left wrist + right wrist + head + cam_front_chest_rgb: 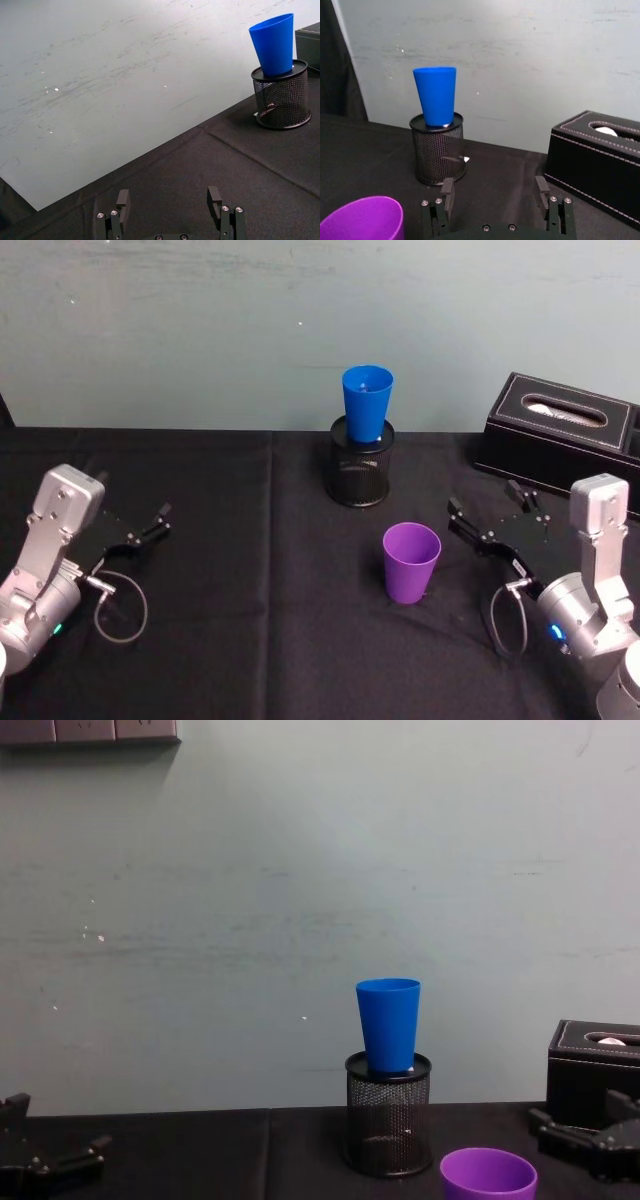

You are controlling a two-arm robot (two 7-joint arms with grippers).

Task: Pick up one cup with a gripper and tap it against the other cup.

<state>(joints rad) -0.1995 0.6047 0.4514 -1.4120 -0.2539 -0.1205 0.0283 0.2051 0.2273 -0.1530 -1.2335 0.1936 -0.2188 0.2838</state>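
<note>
Right gripper (487,521) jaws apart, empty, just right of purple cup (411,562) standing mid-table. Blue cup (367,404) sits upright on black mesh holder (360,475) farther back. Left gripper (150,524) open, far left.

we log a bright blue cup (367,402), plain, no pattern. purple cup (410,561) is solid purple, slightly darker inside. pen holder (359,474) is black wire mesh. tablecloth (250,600) is plain black. wall (250,320) is pale grey-green with faint scuffs and white specks. tissue box (560,435) is black with pale stitching, white tissue in its slot. left gripper (150,523) and right gripper (490,523) are black on silver-grey wrists with small lights, green on the left and blue on the right, and grey cables.
</note>
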